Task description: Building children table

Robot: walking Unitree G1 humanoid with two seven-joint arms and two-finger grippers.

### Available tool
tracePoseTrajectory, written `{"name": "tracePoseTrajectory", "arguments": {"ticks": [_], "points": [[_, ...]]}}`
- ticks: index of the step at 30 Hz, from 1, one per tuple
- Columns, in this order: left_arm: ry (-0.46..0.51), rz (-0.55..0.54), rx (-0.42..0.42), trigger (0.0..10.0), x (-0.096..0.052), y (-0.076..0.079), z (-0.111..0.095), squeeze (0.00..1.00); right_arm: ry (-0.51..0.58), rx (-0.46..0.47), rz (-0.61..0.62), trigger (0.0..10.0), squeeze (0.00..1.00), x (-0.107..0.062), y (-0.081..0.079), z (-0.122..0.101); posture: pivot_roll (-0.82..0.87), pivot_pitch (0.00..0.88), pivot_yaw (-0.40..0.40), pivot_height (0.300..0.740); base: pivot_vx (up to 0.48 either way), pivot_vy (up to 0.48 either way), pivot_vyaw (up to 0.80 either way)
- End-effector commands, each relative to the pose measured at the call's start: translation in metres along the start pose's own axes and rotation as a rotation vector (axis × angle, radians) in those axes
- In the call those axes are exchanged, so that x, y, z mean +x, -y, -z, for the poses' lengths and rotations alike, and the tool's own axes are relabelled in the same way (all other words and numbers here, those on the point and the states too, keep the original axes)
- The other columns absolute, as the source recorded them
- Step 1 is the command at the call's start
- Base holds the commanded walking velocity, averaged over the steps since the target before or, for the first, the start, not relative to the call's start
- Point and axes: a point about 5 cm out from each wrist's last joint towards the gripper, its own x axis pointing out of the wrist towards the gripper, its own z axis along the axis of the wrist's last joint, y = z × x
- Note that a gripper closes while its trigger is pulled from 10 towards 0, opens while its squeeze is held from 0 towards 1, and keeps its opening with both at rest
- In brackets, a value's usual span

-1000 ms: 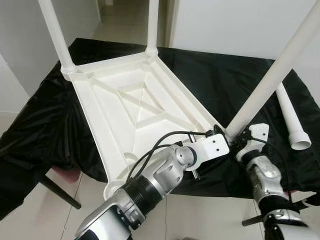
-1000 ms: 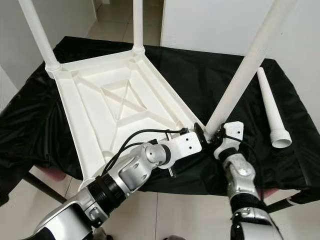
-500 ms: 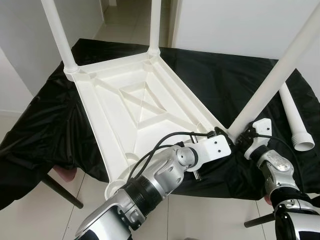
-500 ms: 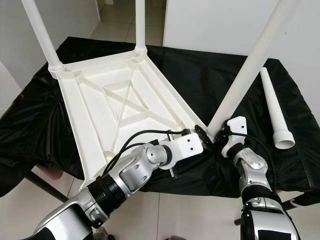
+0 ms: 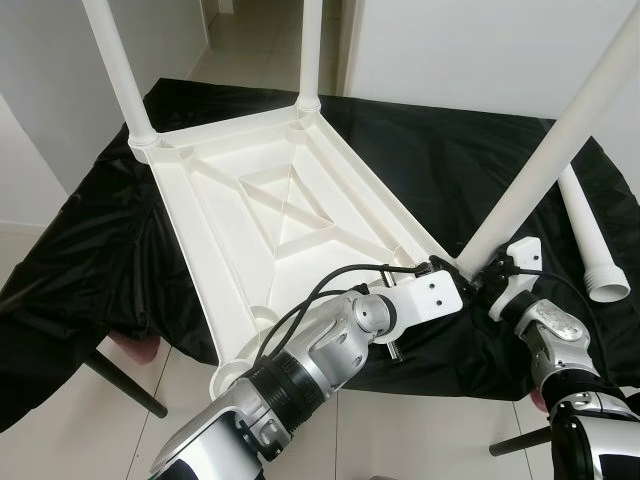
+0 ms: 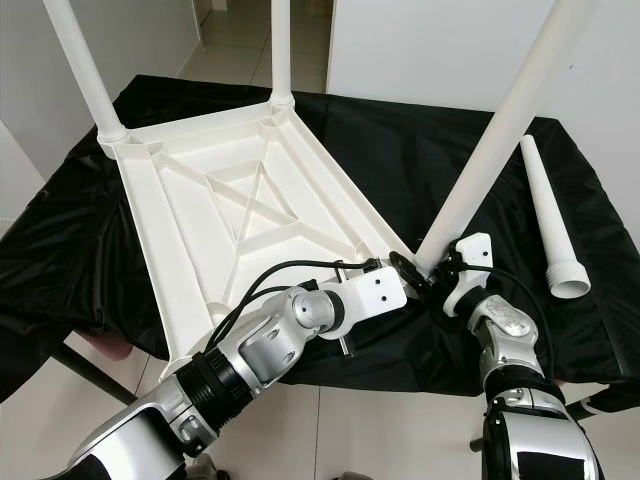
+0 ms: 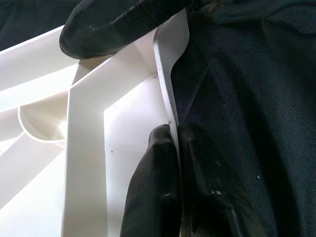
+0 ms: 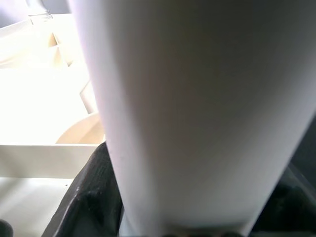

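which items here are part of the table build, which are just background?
In the job:
- upturned white tabletop, two legs fitted at its far corners
- tilted leg at near right corner, right end effector around its base
- loose leg
- left end effector pinching the tabletop rim

Background:
- black cloth

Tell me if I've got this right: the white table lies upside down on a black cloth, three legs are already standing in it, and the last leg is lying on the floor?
Nearly. The table is upside down on the black cloth, with three legs up, the near one in the right gripper. But the spare leg lies on the cloth, not the floor, as the right eye view shows.
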Motion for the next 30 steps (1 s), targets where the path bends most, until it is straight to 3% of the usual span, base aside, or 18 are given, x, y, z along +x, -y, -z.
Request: {"name": "tracePoseTrajectory", "arguments": {"ticks": [1, 7, 8, 16, 22, 30], "points": [[-0.008, 0.053, 0.038, 10.0, 0.001, 0.004, -0.002, 0.00, -0.188, 0.136, 0.000, 0.0, 0.00, -0.023, -0.011, 0.043, 0.01, 0.022, 0.018, 0.740, 0.000, 0.000, 0.00], [-0.008, 0.051, 0.039, 10.0, 0.001, 0.004, -0.003, 0.00, -0.182, 0.156, 0.018, 0.0, 0.00, -0.026, -0.012, 0.047, 0.00, 0.024, 0.014, 0.740, 0.000, 0.000, 0.00], [-0.008, 0.051, 0.039, 10.0, 0.002, 0.004, -0.003, 0.00, -0.184, 0.154, 0.029, 9.9, 0.00, -0.026, -0.012, 0.047, 0.00, 0.028, 0.011, 0.740, 0.000, 0.000, 0.00], [-0.005, 0.052, 0.035, 10.0, 0.002, 0.005, -0.003, 0.00, -0.166, 0.162, 0.119, 10.0, 0.00, -0.024, -0.014, 0.049, 0.00, 0.028, 0.007, 0.740, 0.000, 0.000, 0.00], [-0.002, 0.062, 0.032, 10.0, 0.002, 0.009, -0.004, 0.00, -0.218, 0.126, 0.240, 10.0, 0.00, -0.019, -0.025, 0.061, 0.00, 0.033, 0.006, 0.740, 0.000, 0.000, 0.00], [-0.002, 0.066, 0.028, 10.0, 0.002, 0.011, -0.003, 0.00, -0.194, 0.203, 0.422, 10.0, 0.00, -0.011, -0.033, 0.066, 0.00, 0.037, 0.002, 0.740, 0.000, 0.000, 0.00]]}}
